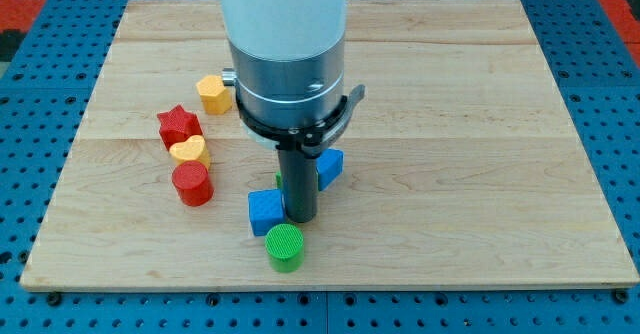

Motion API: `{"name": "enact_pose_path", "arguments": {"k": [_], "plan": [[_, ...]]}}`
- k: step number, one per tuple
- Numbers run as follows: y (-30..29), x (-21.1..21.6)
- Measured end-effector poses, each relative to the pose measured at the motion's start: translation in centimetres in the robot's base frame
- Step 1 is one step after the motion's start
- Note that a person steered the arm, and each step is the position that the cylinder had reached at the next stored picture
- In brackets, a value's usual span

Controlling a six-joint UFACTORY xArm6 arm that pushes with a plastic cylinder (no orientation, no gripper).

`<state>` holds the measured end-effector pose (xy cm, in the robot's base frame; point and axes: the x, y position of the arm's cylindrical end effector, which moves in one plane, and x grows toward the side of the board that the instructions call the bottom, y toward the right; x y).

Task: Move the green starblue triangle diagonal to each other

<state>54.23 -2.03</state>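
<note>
Near the view's bottom centre of the wooden worktop [450, 124], our tip [300, 218] rests between a blue cube-like block [264, 212] on its left and the blue triangle [330, 167] just up and to its right. We carry no pincer, so nothing is released or clenched; the rod only pushes. Of the green star we can make out at most a sliver of green behind the rod, so its exact place is uncertain. A ribbed green cylinder [284, 246] sits just below the tip. Farther left lie a red star [178, 126], a yellow heart [189, 152], a red cylinder [191, 184] and a yellow hexagon block [213, 93]. We judge these small matte plastic pieces light, stiff, and quick to slide on the smooth maple grain; pushing the triangle squarely against a flat face should keep it from spinning.
</note>
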Motion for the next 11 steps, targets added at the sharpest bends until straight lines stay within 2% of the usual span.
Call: {"name": "enact_pose_path", "arguments": {"k": [2,3,5,6,7,8,9,10,11], "plan": [[-1.5,-0.9],[-5.2,-3.1],[3.9,-3.7],[4.9,-2.8],[8.9,-4.6],[4.2,-9.1],[4.2,-7.2],[1.5,-1.9],[0.8,-4.4]]}}
